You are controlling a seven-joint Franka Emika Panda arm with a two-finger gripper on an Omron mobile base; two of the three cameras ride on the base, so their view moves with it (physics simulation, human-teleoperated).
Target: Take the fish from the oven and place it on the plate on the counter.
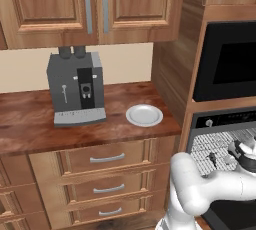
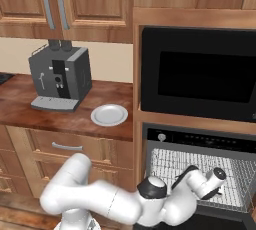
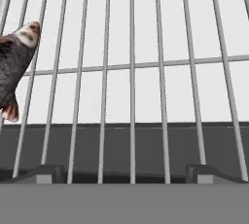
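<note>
Reaching into the open oven [image 2: 200, 139] over its wire rack [image 2: 170, 166], plate [image 2: 109, 115] and coffee machine [image 2: 59, 78] sitting well off left on the counter [image 2: 30, 116].

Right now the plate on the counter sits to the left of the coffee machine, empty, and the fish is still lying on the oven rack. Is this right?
Not quite: the plate sits to the right of the coffee machine, not the left, as the left base view shows. The rest holds: the plate is empty on the counter, and the fish lies on the oven rack.

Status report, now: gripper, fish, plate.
Gripper open, low over oven rack. Fish on rack, off to one side, ungrasped. Plate bare on counter.
</note>
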